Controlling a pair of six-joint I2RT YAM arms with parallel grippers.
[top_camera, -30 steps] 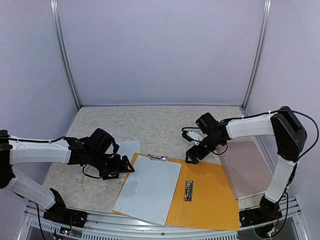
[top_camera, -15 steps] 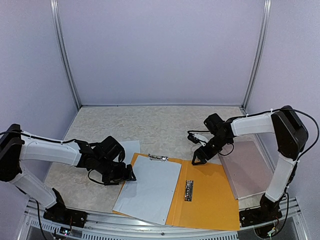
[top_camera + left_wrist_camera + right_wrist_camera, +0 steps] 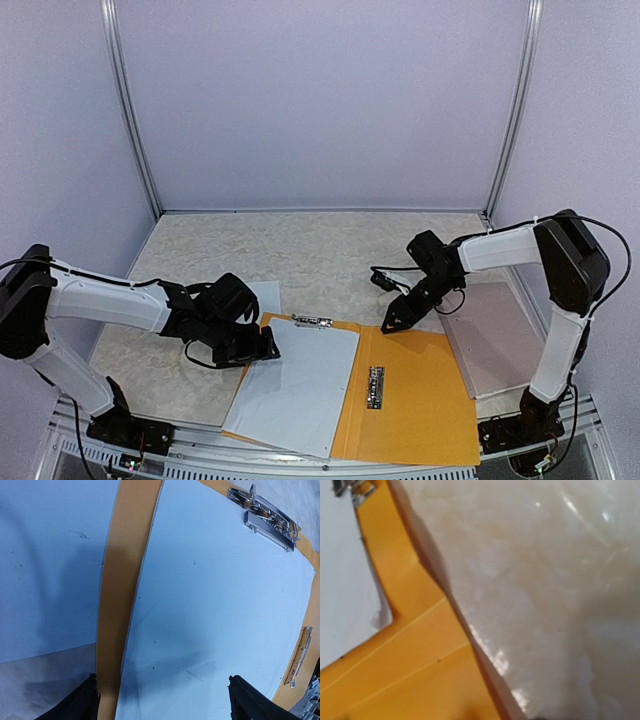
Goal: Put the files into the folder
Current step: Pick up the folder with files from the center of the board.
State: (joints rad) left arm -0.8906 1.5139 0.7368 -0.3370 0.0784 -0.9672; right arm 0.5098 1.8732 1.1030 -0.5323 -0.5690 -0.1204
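Midway through the filing step, by the look of it: loading the files onto the left half of the folder, opened flat on the counter with its orange inside up. Already on that left half, most of the white paper, its top edge right at the metal clip; hard to say whether tucked under it. Off the folder's far left corner, another loose sheet flat on the counter, partly hidden by the left arm. Low over the paper's left edge, spread wide and pinching nothing, the left claw, with one fingertip at the orange margin and the other over the paper in the wrist view. At the far edge of the folder's right half, the right claw; cannot tell whether spread or nipping the cover, with no fingers visible in its own blurred view. Next, probably: squaring the paper against the clip or fetching the stray sheet, with a flat, shallow approach to avoid buckling thin paper, and the cover steadied on the right. Off to the right, the pinkish board, no part of this.
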